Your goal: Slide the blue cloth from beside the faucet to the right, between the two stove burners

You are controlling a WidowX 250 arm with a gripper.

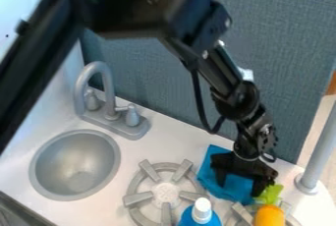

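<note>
Hangs low over the blue cloth (209, 178), with the black gripper (240, 184) above the crumpled fabric's right part, towards the right of the white counter (181, 143). Stands open, fingers well spread, with blue showing between and nothing visibly gripped; seems close enough to touch the cloth, though hard to tell for sure at the dark fingertips. Comes in from the upper left on the black arm (223, 75), slanting down to the right across the grey-blue panel (281, 68), then bending at the wrist to point nearly straight down. Lies, as for the cloth, between the near-side burner grate (138, 198) and the toy carrot (269, 216), orange with a green top, just beside the gripper. Includes also, nearer the bottom edge, a blue bottle (201, 216) with a white cap; farther left, a round grey sink (75, 163) and a grey faucet (98, 68); at the right, a grey post (318, 151).
</note>
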